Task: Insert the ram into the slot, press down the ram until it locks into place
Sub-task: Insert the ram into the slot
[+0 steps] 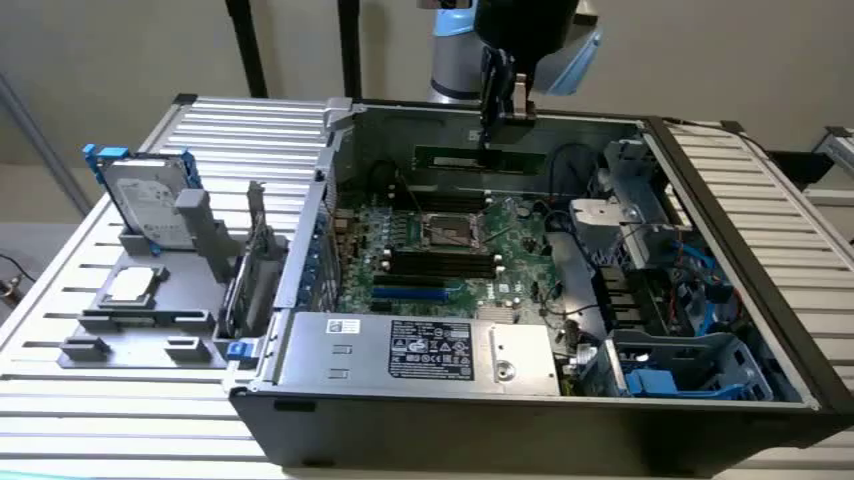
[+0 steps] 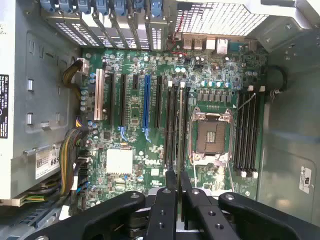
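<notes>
While it hangs over the green motherboard's (image 1: 461, 215) edge, the black gripper (image 1: 491, 138) clamps the thin, flat ram (image 1: 447, 157).

A lab workbench: an opened computer case (image 1: 467, 428) on a slatted aluminium table (image 1: 120, 412).

Not much you can actually read here. White sticker (image 2: 47, 161) on the case wall (image 2: 40, 75) shows "685", rest cut off. Black label (image 1: 430, 350) on the power supply (image 1: 523, 362) has white print and logos, too tiny to read.
</notes>
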Robot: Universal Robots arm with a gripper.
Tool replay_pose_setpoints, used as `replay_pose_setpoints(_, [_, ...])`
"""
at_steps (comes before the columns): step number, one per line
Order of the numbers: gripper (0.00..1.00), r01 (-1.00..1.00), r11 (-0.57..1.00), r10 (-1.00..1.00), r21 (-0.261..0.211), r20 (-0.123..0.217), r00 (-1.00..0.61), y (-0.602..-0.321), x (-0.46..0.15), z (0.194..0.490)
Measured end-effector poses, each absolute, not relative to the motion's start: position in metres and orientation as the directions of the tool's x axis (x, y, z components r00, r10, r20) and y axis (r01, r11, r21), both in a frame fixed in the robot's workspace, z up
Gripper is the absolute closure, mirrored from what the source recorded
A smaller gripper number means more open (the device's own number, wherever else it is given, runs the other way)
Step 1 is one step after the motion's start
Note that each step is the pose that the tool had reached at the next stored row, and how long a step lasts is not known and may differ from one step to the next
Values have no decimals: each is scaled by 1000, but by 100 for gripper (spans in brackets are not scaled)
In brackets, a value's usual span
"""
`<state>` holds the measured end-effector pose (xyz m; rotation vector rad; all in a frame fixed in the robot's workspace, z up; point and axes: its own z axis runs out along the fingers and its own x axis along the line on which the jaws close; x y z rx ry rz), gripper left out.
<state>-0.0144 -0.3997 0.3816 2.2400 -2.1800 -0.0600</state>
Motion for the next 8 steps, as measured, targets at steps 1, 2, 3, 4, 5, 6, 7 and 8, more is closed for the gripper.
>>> replay_pose_setpoints(1, [86, -999, -27, -999, 38, -17, 27, -400, -14, 382])
replay_pose_setpoints(2, [86, -999, -27, -999, 38, -17, 27, -400, -14, 382])
replay_pose_setpoints(3, [86, -999, -27, -999, 38, -17, 27, -400, -14, 382])
replay_pose_setpoints(4, [86, -999, -27, -999, 38, -17, 27, -400, -14, 382])
replay_pose_setpoints(5, [86, -999, -27, -999, 38, -17, 27, -400, -14, 382])
replay_pose_setpoints(6, [86, -999, -27, -999, 38, -17, 27, -400, -14, 382])
replay_pose_setpoints(7, [86, -999, -27, -999, 38, -17, 27, -400, -14, 382])
replay_pose_setpoints(8, [86, -999, -27, -999, 38, -17, 27, -400, -14, 382])
